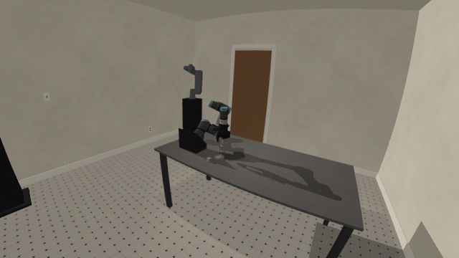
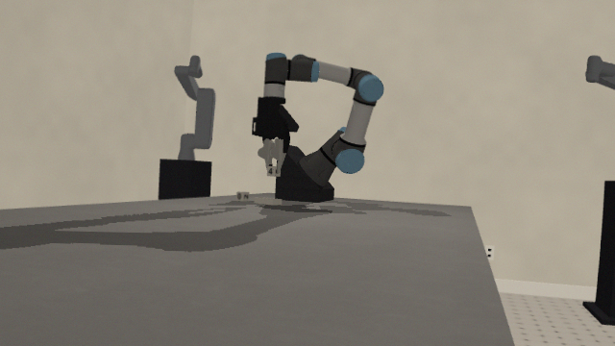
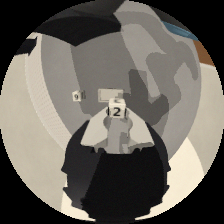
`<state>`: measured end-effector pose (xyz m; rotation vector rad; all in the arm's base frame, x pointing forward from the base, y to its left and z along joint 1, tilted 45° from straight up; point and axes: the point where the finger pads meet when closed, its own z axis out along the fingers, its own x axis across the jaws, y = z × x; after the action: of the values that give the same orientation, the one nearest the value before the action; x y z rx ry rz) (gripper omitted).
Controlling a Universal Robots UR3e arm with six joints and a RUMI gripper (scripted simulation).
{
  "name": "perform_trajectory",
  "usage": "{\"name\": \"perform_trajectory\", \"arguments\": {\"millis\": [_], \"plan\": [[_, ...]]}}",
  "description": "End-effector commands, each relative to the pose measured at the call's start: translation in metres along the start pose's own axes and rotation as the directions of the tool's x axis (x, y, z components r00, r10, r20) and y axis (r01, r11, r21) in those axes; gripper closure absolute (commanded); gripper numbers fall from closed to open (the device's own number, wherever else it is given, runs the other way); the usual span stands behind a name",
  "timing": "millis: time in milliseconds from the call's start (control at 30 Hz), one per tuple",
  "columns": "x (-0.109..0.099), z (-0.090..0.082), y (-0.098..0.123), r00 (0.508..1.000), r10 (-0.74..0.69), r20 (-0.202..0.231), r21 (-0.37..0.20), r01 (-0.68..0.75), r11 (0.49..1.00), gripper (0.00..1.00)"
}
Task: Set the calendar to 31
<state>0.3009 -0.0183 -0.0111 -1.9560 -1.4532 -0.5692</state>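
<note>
The grey, blue-jointed six-joint arm (image 2: 357,112) folds over its black base, wrist pointing down; its end effector (image 2: 273,169) grips a small white numbered cube (image 2: 274,170).

The cube (image 3: 117,112) held between the fingers shows a black "2" on the face turned to the wrist view, and a "4" on the face (image 2: 273,170) seen from the exterior view. A second small cube (image 3: 76,96) on the worktop (image 2: 336,269) carries a digit that looks like a "9" in the wrist view, though it is too small to be sure. From the exterior view that cube (image 2: 242,195) bears dark marks that cannot be read.
</note>
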Motion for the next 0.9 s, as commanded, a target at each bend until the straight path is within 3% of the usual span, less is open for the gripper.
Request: {"name": "perform_trajectory", "arguments": {"millis": [0,333,867], "plan": [[-0.001,0.011,0.001,1.0,0.0,0.002,-0.004,0.0,1.0,0.9],[-0.001,0.037,0.001,1.0,0.0,0.002,-0.004,0.0,1.0,0.9],[-0.001,0.039,0.001,1.0,0.0,0.002,-0.004,0.0,1.0,0.9]]}}
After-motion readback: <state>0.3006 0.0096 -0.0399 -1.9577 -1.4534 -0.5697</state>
